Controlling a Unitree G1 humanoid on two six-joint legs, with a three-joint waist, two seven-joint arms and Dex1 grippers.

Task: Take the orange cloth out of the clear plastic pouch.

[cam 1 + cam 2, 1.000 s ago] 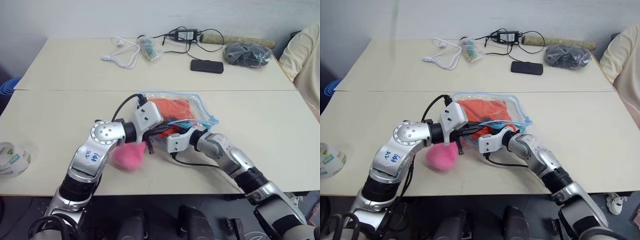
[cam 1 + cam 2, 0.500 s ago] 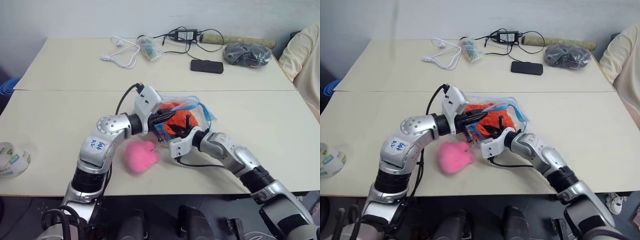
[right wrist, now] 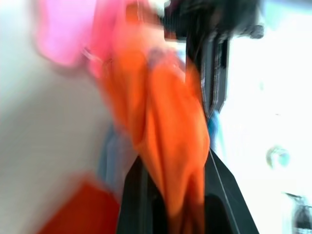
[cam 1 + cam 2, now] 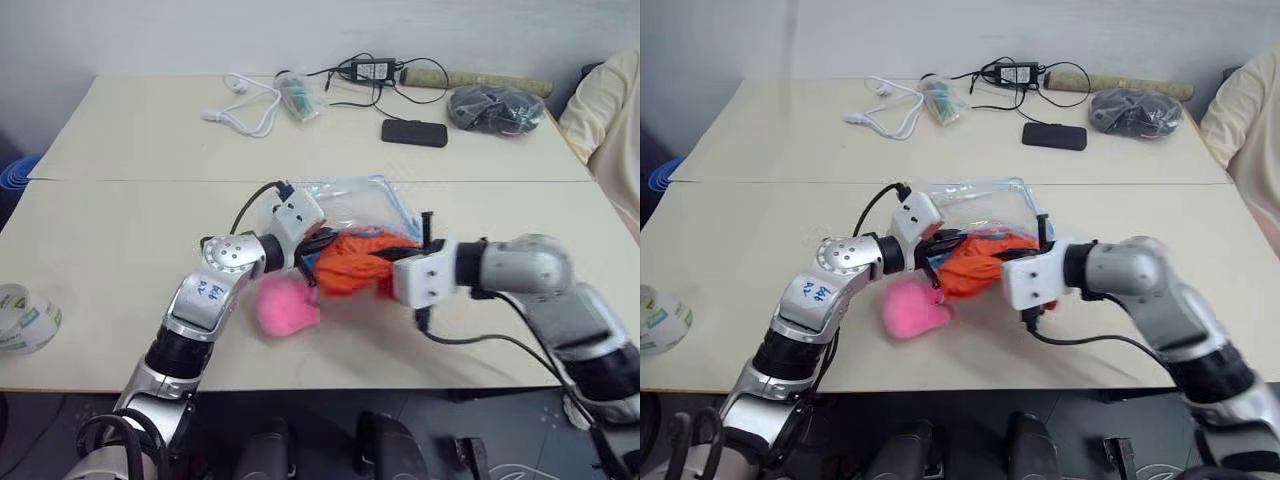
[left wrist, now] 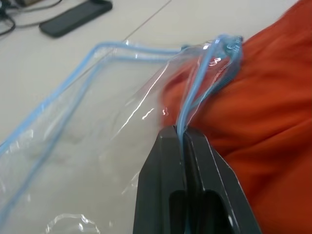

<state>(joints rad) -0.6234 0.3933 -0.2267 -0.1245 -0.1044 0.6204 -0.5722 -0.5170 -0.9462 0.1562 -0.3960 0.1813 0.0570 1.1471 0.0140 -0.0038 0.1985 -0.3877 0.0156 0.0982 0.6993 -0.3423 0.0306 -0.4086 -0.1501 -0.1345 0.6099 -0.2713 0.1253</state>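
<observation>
Tape roll: a roll (image 4: 22, 318) sits at the far left edge of the near surface (image 4: 90, 250), well apart from everything else.
White cable: a coiled white cable (image 4: 243, 104) lies on the far surface, with a small clear bag (image 4: 297, 96) of greenish contents just beside it.
Pink plush: the fluffy pink plush (image 4: 287, 305) lies on the near surface, just below the left forearm and touching the lower left edge of the cloth.
Left pincer: the left pincer (image 5: 184, 141) is clamped tight on the light blue zipper edging at the mouth of the clear plastic pouch (image 4: 352, 200); the wrist view shows the blue strip nipped between the two black fingers.
Clear plastic pouch: it lies behind the cloth, toward the seam between the two surfaces, its see-through body looking mostly empty, its mouth turned toward the robot.
Orange cloth: the orange cloth (image 4: 352, 262) is bunched between the two pincers, most of it outside the pouch mouth; whether its far edge is still inside cannot be told.
Right pincer: the right pincer (image 3: 178, 195) is closed on a fold of the orange cloth, which drapes from between its fingers; the pincer points toward the robot's left.
Far surface, right: a black phone (image 4: 413, 132), a power adapter (image 4: 370, 69) with cords, and a dark bundle (image 4: 496, 107) lie there.
Right edge: a person's pale yellow sleeve (image 4: 608, 110) shows.
</observation>
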